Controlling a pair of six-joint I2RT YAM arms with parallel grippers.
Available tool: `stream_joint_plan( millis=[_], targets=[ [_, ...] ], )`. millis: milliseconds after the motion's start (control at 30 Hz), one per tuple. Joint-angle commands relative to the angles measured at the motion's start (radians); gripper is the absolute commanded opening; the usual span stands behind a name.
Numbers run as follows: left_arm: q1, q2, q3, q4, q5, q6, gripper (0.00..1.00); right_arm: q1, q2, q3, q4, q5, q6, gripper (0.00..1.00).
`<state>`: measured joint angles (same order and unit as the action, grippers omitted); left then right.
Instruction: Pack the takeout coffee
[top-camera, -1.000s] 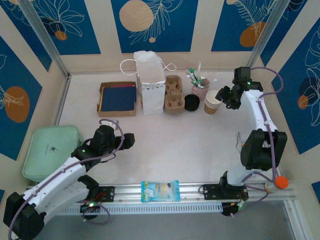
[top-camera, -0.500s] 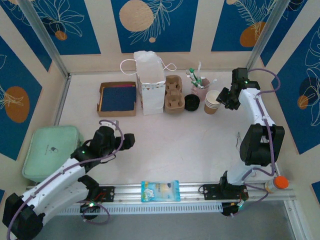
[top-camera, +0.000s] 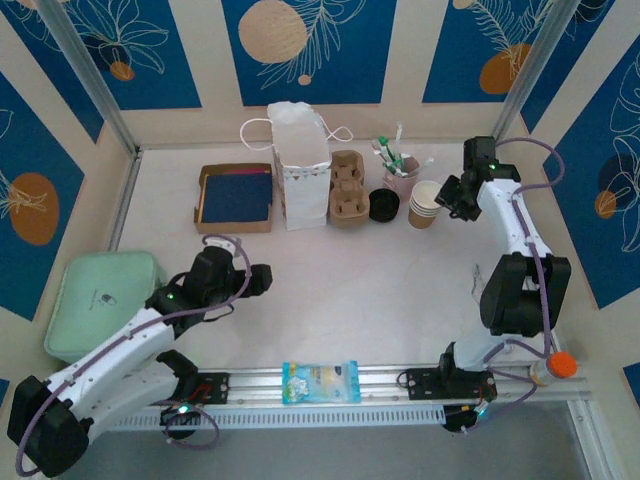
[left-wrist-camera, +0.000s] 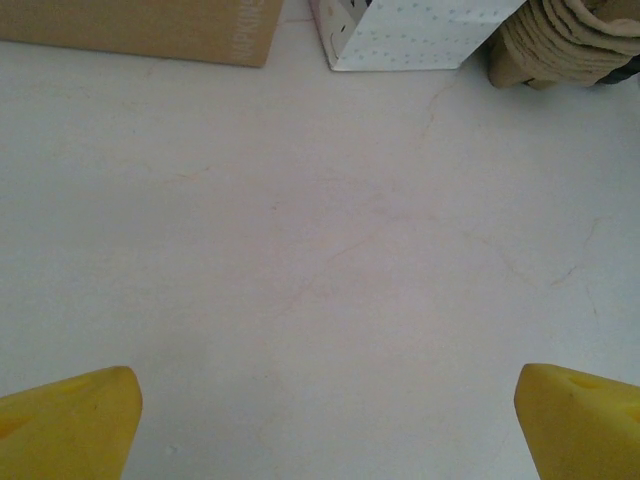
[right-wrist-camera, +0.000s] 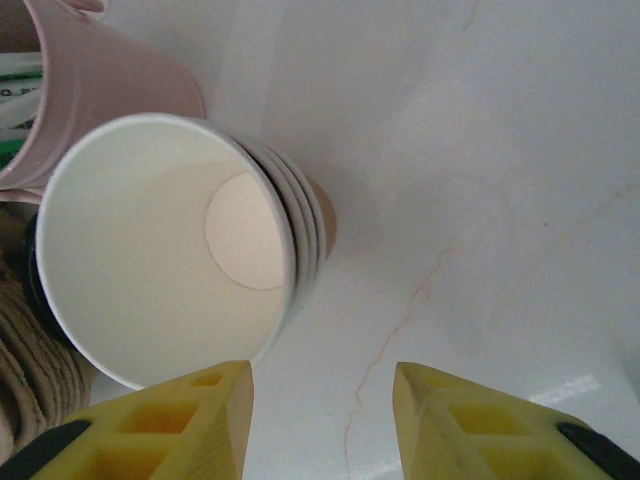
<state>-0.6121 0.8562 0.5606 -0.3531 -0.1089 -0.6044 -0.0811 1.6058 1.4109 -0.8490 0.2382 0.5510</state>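
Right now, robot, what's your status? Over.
Left jaws wide open, empty. Right jaws open beside cup stack, no cup grabbed yet. Pink stirrer cup crowds the stack.

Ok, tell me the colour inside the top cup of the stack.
White; the top cup shows it best in the right wrist view.

Matt plastic right gripper (right-wrist-camera: 320, 400), smooth tabletop (right-wrist-camera: 480, 150)

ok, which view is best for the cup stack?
Right wrist. It looks down into the stack from close up: the white inside and the nested rims are easy to tell apart. Top external shows it small and far off, beside the pink cup, with the rims still separable.
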Motion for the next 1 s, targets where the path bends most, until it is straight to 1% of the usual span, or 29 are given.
stream_joint_plan(
  millis=[0,167,433,567,800,967],
  targets=[
    [-0.011,0.013,0.058,-0.044,0.021,0.000,0.96,-0.002,-0.050,-0.030,0.004,0.023,0.020,0.43],
    [-0.011,0.008,0.051,-0.039,0.022,-0.027,0.96,-0.017,-0.061,-0.057,0.015,-0.010,0.000,0.43],
    [-0.013,-0.017,0.047,-0.073,0.011,-0.048,0.95,-0.057,-0.049,-0.048,0.015,-0.080,-0.028,0.43],
    [-0.013,-0.031,0.017,-0.067,0.003,-0.055,0.96,-0.059,-0.025,-0.031,0.008,-0.067,-0.039,0.43],
    [-0.015,-0.026,0.009,-0.062,0.006,-0.041,0.96,-0.062,0.025,0.005,0.002,-0.091,-0.045,0.43],
    [-0.015,-0.037,0.005,-0.058,0.014,-0.038,0.96,-0.050,0.021,0.029,-0.003,-0.093,-0.043,0.43]
  ],
)
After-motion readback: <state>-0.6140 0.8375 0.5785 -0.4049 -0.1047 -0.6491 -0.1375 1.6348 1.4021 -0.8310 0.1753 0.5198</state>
